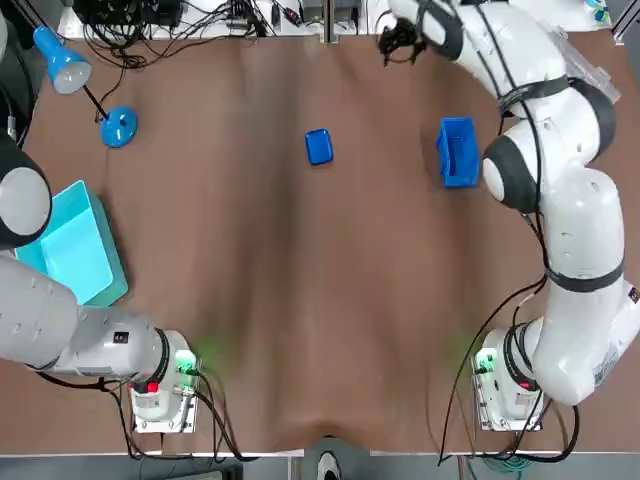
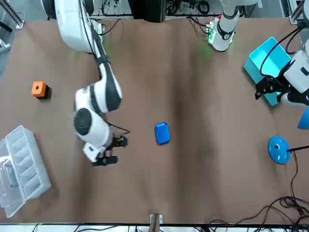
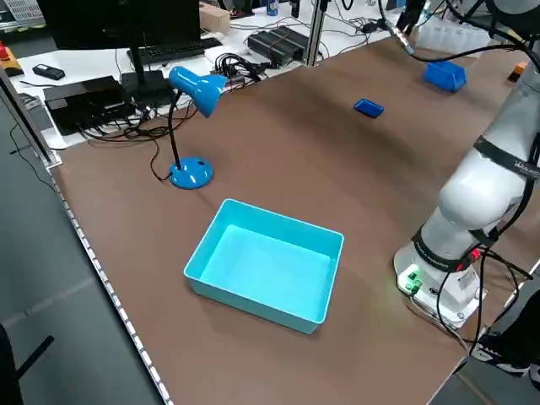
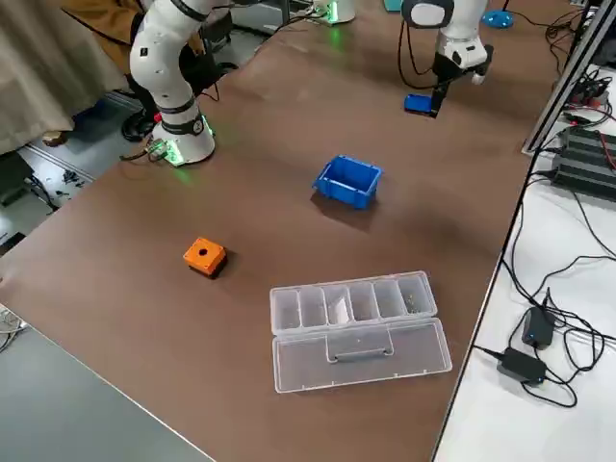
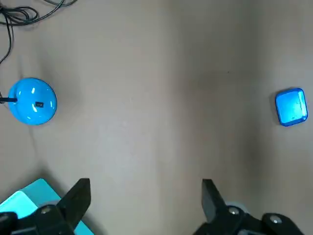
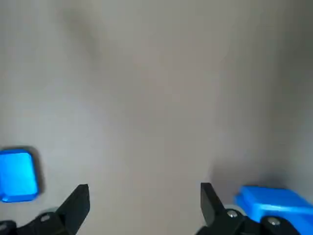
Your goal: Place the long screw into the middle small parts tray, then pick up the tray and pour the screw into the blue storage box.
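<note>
While the left gripper is held open and empty by the left edge of the table, the right gripper is held open, empty, near its far edge

Small tray lies between lamp base and storage box

Plain brown table. Small flat blue tray and open blue plastic storage box. Turquoise rectangular bin. Orange cube, dark spot on top. Clear compartmented plastic case. Blue desk lamp.
</note>
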Controlling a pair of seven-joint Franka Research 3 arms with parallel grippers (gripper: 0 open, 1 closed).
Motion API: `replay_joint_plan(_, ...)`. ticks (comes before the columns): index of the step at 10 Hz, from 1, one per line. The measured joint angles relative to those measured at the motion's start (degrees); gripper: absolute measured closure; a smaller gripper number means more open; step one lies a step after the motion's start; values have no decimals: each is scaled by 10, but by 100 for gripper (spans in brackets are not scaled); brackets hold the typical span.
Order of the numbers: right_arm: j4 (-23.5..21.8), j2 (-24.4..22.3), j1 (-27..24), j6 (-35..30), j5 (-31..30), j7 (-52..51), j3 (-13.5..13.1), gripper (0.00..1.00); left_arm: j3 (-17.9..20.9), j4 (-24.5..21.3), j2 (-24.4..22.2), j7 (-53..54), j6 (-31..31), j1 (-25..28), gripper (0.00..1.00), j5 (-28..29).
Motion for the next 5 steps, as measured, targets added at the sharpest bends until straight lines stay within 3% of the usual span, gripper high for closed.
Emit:
replay_joint_plan(1, -2, -25, -3, -17, -27, -11, -20, 0, 0, 0, 0, 0, 0, 0, 0, 0)
replay_joint_plan(3, -11, -91, -19, -70, -92, -18, -25, 0, 0, 0, 4, 0, 0, 1, 0, 0)
replay_joint_plan(4, -16, -123, -39, -99, -105, -18, -9, 0, 0, 0, 6, 0, 0, 1, 0, 0)
replay_joint_plan(5, -23, -154, -79, -111, -127, -27, 26, 0, 0, 0, 6, 0, 0, 1, 0, 0)
